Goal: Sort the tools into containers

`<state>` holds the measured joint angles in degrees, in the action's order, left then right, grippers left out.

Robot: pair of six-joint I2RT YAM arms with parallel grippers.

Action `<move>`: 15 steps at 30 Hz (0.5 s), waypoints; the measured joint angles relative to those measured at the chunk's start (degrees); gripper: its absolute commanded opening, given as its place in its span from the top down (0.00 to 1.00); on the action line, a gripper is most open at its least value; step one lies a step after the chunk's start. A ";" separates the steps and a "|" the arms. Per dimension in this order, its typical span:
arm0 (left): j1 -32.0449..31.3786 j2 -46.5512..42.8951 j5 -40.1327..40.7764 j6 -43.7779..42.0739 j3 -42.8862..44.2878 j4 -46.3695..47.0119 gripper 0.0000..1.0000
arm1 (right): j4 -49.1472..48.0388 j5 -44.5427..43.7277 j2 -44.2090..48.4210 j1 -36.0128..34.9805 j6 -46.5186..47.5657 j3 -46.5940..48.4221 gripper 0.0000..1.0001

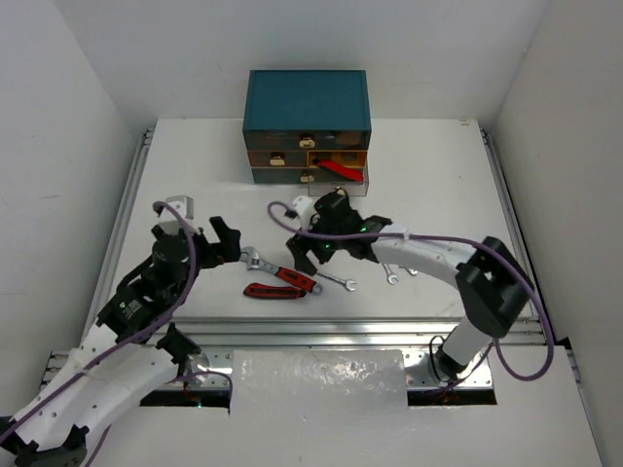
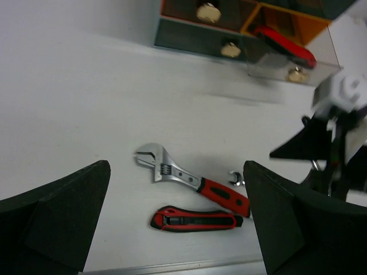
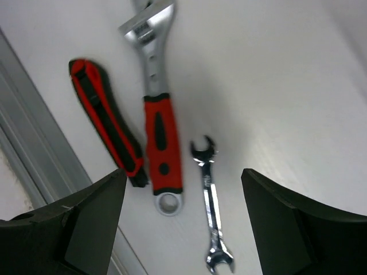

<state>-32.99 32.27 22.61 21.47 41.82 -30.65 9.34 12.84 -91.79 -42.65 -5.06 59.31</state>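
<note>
A red-handled adjustable wrench (image 1: 280,270) (image 2: 189,179) (image 3: 157,114) lies on the white table. A red and black utility knife (image 1: 273,291) (image 2: 195,219) (image 3: 106,123) lies just in front of it. A small silver spanner (image 1: 336,281) (image 3: 211,203) rests to the wrench's right, and a second spanner (image 1: 394,273) lies further right. The teal chest (image 1: 307,102) has one drawer (image 1: 362,156) (image 2: 287,26) pulled out with a red tool (image 1: 339,168) (image 2: 285,46) in it. My right gripper (image 1: 313,255) (image 3: 183,175) hangs open above the wrench handle and spanner. My left gripper (image 1: 200,233) (image 2: 176,166) stands open, empty, left of the tools.
A metal rail (image 1: 370,326) runs along the table's near edge, just in front of the knife. The chest's other drawers (image 1: 277,156) are pushed in, with pale round knobs (image 2: 209,11). In the left wrist view, my right arm (image 2: 338,132) fills the right side.
</note>
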 measured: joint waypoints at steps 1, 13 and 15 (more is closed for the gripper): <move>0.07 -0.83 2.34 0.92 0.24 -0.83 0.00 | 0.28 -0.42 -1.36 -1.66 0.42 0.15 0.20; 0.11 -10.64 12.04 4.52 1.49 -2.80 0.00 | 6.91 -3.69 -19.26 -15.56 6.01 14.25 0.23; 0.11 -10.64 11.98 4.50 1.49 -2.80 0.00 | 7.61 -3.72 -21.62 -16.90 6.91 16.41 0.24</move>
<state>-32.88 21.63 34.59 25.98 43.31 -33.45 16.95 9.13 -113.40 -59.55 1.85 75.72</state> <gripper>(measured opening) 0.996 0.765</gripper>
